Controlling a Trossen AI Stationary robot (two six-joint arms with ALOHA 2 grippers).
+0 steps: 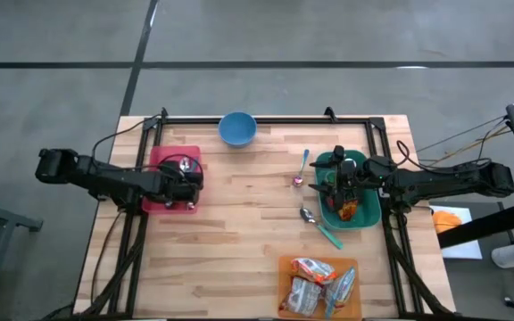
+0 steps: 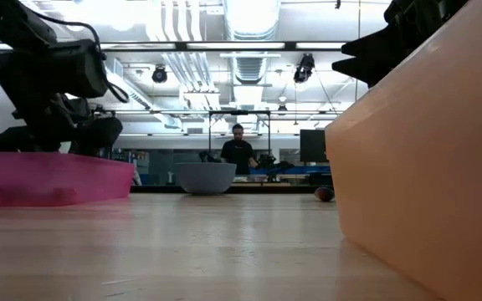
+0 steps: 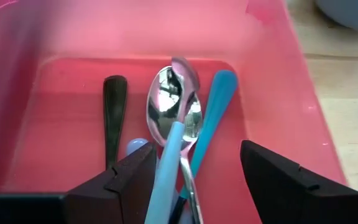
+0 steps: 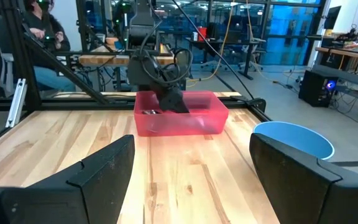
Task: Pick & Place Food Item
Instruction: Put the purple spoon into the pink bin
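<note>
While loose, spoon (image 3: pixel 173 102) between left fingers (image 3: pixel 135 177).

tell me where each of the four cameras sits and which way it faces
High view: above the table, looking straight down; both arms show, left gripper over the pink bin, right gripper over the green bin.
Low view: at tabletop height, looking level into the room; dark arm parts hang in from above.
Left wrist view: inside the pink bin, above the spoons, open jaws at the bottom.
Right wrist view: looks across the table past its open jaws.
Shared: right wrist and high views both show the blue bowl.
</note>
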